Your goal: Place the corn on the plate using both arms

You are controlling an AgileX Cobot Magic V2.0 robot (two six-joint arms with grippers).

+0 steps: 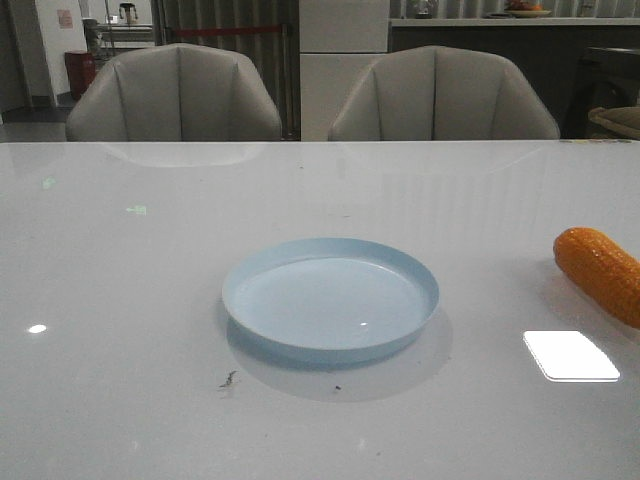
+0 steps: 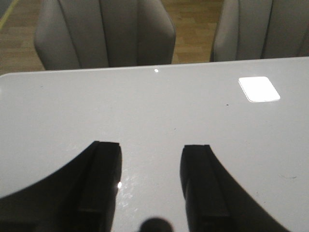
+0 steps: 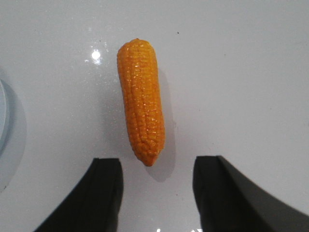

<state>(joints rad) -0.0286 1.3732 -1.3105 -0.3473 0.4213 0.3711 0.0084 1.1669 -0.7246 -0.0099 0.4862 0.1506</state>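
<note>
The orange corn lies flat on the white table at the right edge of the front view. The pale blue plate sits empty in the middle of the table. In the right wrist view the corn lies lengthwise just ahead of my right gripper, its pointed tip level with the fingertips; the jaws are open and touch nothing. A sliver of the plate's rim shows at that view's edge. My left gripper is open and empty over bare table. Neither gripper shows in the front view.
Two grey chairs stand behind the table's far edge. A bright light reflection lies on the table near the corn. Small dark specks lie in front of the plate.
</note>
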